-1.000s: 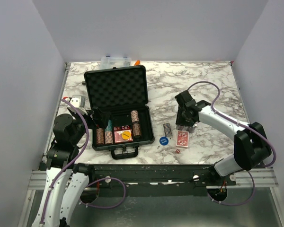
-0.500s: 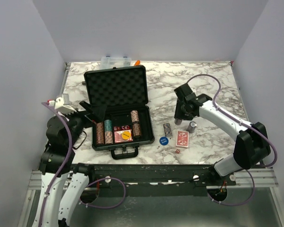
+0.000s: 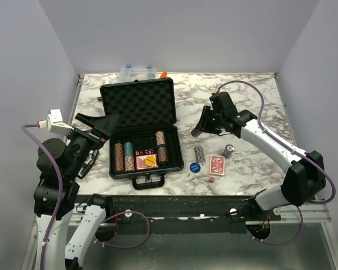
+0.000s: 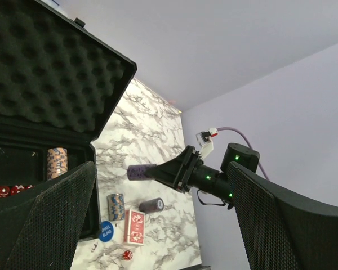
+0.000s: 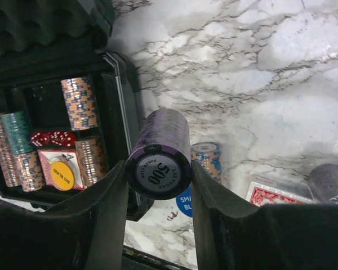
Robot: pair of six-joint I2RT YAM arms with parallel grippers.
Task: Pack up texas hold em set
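The black briefcase (image 3: 138, 112) lies open, its foam lid (image 4: 39, 73) up. Inside are chip stacks (image 5: 79, 102), red dice (image 5: 48, 138) and a red card deck with a yellow button (image 5: 61, 174). My right gripper (image 3: 198, 129) hangs just right of the case, shut on a purple chip stack (image 5: 160, 152) held sideways. On the marble lie a blue-orange chip stack (image 3: 199, 153), a dark chip stack (image 3: 228, 150), a red-backed deck (image 3: 216, 165), a blue button (image 3: 194, 167) and small red dice (image 3: 210, 179). My left gripper (image 3: 101, 125) is raised left of the case, open and empty.
A clear plastic organizer box (image 3: 138, 72) and an orange-handled tool (image 3: 163, 73) sit behind the case at the back edge. Grey walls close in the table on three sides. Bare marble (image 3: 242, 95) stretches at the back right.
My right gripper rose from the table with the purple chip stack and swung left toward the case, leaving the dark stack behind. My left arm lifted up and away from the case's left side.
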